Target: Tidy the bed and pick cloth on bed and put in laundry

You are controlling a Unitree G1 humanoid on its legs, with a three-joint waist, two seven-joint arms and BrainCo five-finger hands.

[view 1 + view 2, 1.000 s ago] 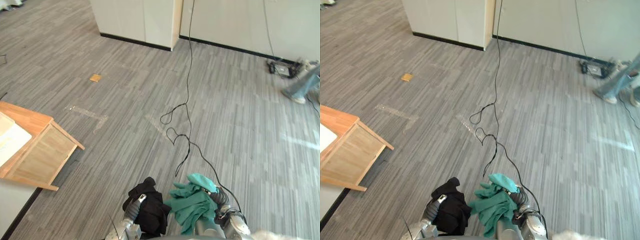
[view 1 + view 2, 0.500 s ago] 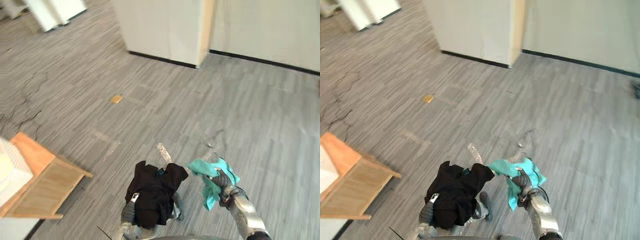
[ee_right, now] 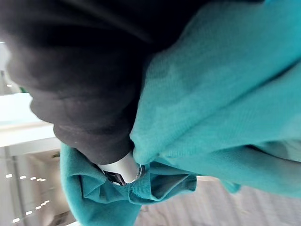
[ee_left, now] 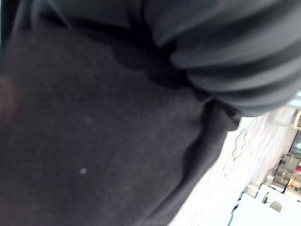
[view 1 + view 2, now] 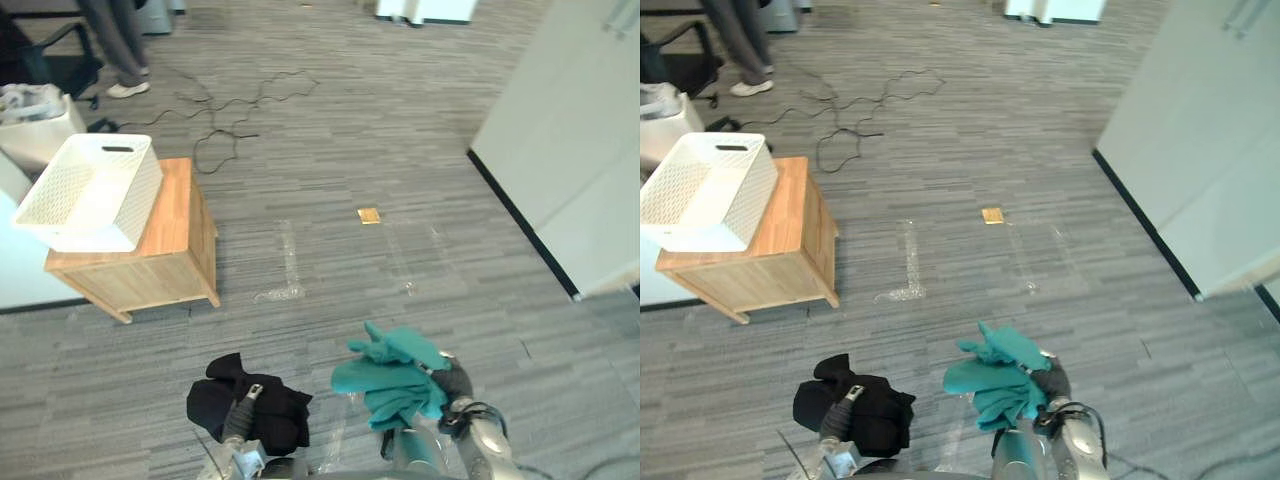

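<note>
Black crumpled cloth (image 5: 278,422) on my left hand (image 5: 240,418), teal crumpled cloth (image 5: 395,375) on my right hand (image 5: 458,386); grips I cannot tell. I am carrying; next I must reach the white perforated basket (image 5: 90,190).

teal cloth (image 5: 390,375); black cloth (image 5: 262,412); white lattice basket (image 5: 92,192); grey striped carpet (image 5: 400,150)

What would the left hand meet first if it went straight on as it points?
Likely nothing: the left hand, in the black cloth, points over the floor; the wooden table stands left of that line. Depth unclear.
</note>
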